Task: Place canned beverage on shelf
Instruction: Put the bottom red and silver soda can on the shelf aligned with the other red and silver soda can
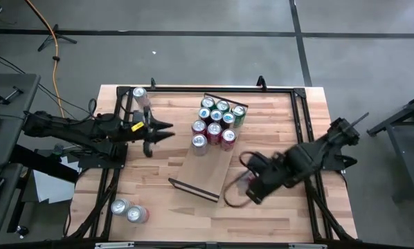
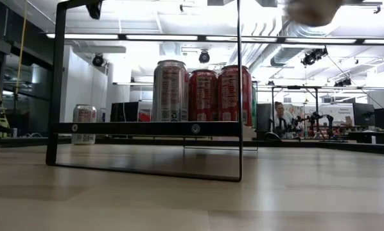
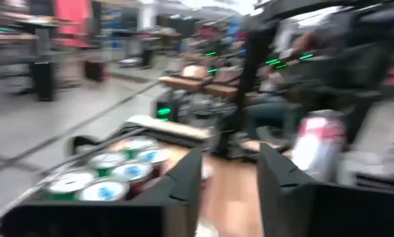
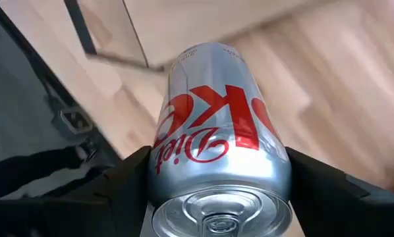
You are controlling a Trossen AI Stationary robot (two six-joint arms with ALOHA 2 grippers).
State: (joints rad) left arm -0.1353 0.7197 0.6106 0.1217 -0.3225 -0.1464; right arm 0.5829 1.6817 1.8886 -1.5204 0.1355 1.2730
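We see the right gripper [image 4: 217,191] clamped on a silver can [image 4: 217,138], well above the table beside the shelf [image 1: 205,169]. Tilted, it could clip the rail. The left gripper [image 1: 167,131] hangs parted, empty.

The high camera hangs above and looks straight down, taking in the whole tabletop [image 1: 158,173], both arms and the grey floor around.

The low camera sits at tabletop height, looking level across the boards through the shelf [image 2: 147,128] end rail, very near it, into the room behind.

The left wrist camera looks forward past its own dark fingers [image 3: 184,181] towards the group of cans [image 3: 111,174], which the high and low views share.

The right wrist camera looks along its fingers [image 4: 128,174], close on a silver Diet Coke can [image 4: 217,158], wood beyond.
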